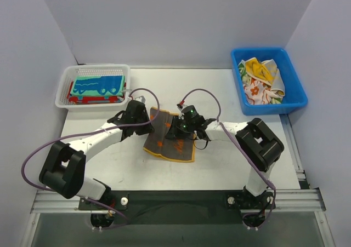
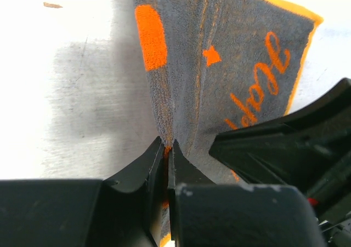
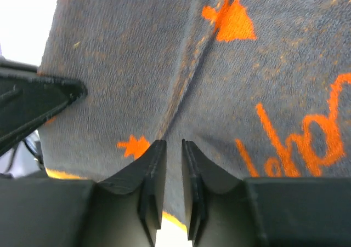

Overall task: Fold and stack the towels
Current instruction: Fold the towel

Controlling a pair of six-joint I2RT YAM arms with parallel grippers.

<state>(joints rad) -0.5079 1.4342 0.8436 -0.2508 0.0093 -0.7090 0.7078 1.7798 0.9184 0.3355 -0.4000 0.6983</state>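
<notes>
A grey towel with an orange border and orange lettering lies in the middle of the table, its left side raised at my left gripper. My left gripper is at the middle of that side. In the left wrist view it is shut on a pinched ridge of the grey cloth. My right gripper is over the middle of the towel. Its jaws stand narrowly apart with a crease of the grey cloth running between them. Folded teal and red-patterned towels lie stacked in the basket.
The white mesh basket stands at the back left. A blue plastic bin at the back right holds crumpled yellow and floral white towels. White walls close in the table on three sides.
</notes>
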